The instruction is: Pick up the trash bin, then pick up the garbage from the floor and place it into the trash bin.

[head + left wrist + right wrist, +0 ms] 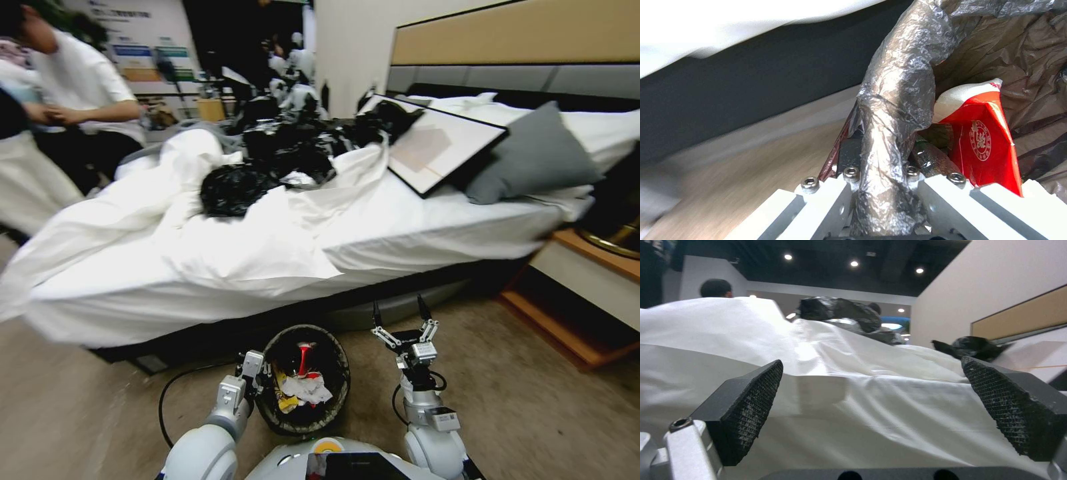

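My left gripper [257, 375] pinches the rim of the trash bin [340, 393], a small round bucket lined with a crinkly, glossy brown-black plastic bag folded over its edge. The bin sits low in front of my torso, above the mottled brown floor [533, 413] and just short of the bed's dark base. In the left wrist view my ribbed white fingers [818, 206] press from both sides on a thick roll of that bag film [893, 133], wrinkled and shiny like foil.

Inside the bin lies the garbage [303, 383]: a red wrapper, a yellow piece and crumpled white paper. Up close, the red and white snack packet [982, 143] is stiff and creased, and it carries a round white seal with characters I cannot read.

My right gripper [401, 319] is held just right of the bin, spread wide and holding nothing. Its wrist camera shows two dark wedge-shaped pads [751, 406] with a fine mesh grain, well apart, and beyond them the rumpled white bedsheet [853, 380] with lumpy black plastic bags [840, 311] on top.

From my head I also see a grey pillow [533, 157] and a flat black-framed picture [440, 143] lying on the bed.
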`<state>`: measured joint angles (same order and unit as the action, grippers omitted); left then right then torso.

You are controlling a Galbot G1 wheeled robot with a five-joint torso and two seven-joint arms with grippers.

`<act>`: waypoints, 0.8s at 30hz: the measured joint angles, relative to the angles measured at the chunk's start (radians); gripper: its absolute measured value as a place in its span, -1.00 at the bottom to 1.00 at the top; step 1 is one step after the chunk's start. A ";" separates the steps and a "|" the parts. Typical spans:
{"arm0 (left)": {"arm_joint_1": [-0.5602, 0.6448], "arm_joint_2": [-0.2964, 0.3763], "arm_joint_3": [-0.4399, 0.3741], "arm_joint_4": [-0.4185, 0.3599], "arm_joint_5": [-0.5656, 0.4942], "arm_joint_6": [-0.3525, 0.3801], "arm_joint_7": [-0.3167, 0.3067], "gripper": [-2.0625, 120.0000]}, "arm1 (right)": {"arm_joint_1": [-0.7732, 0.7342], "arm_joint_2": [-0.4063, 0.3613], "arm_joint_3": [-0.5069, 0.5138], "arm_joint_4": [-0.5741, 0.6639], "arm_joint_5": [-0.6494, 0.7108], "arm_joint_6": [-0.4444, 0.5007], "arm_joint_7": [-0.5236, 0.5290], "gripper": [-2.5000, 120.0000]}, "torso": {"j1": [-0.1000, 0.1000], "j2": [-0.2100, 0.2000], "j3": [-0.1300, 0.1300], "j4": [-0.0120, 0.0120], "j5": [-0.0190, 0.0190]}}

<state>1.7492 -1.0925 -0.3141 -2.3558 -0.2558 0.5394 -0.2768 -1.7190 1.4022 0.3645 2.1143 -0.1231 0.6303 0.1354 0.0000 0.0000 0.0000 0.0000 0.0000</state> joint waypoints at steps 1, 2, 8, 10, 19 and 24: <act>-0.001 0.000 0.001 0.000 0.000 0.000 0.000 -0.97 | -0.004 0.000 0.000 0.001 -0.003 0.003 -0.001 0.67 | 0.000 0.000 0.000 0.0001 0.0000; -0.001 0.000 0.001 0.000 0.000 0.000 0.000 -0.97 | -0.004 0.000 0.000 0.001 -0.003 0.003 -0.001 0.67 | 0.000 0.000 0.000 0.0001 0.0000; -0.008 0.004 0.008 -0.002 0.000 0.001 0.002 -0.97 | -0.025 -0.002 0.008 0.012 -0.009 0.012 -0.008 0.67 | 0.000 0.000 0.000 -0.0001 0.0001; -0.009 0.005 0.008 -0.002 0.000 0.001 0.002 -0.97 | -0.025 -0.002 0.008 0.013 -0.009 0.012 -0.009 0.67 | 0.000 0.000 0.000 -0.0001 0.0001; -0.018 0.013 0.013 -0.006 -0.003 0.011 0.004 -0.97 | -0.024 -0.003 0.005 0.015 -0.017 0.014 -0.012 0.67 | 0.000 0.000 0.000 0.0000 0.0000; -0.025 0.013 0.011 -0.013 -0.008 0.021 0.006 -0.97 | -0.021 -0.003 0.003 0.014 -0.017 0.014 -0.021 0.67 | 0.000 0.000 0.000 0.0001 0.0000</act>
<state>1.7242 -1.0798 -0.3028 -2.3685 -0.2638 0.5606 -0.2706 -1.7404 1.3988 0.3673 2.1283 -0.1402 0.6444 0.1140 0.0000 0.0000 0.0000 0.0001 -0.0001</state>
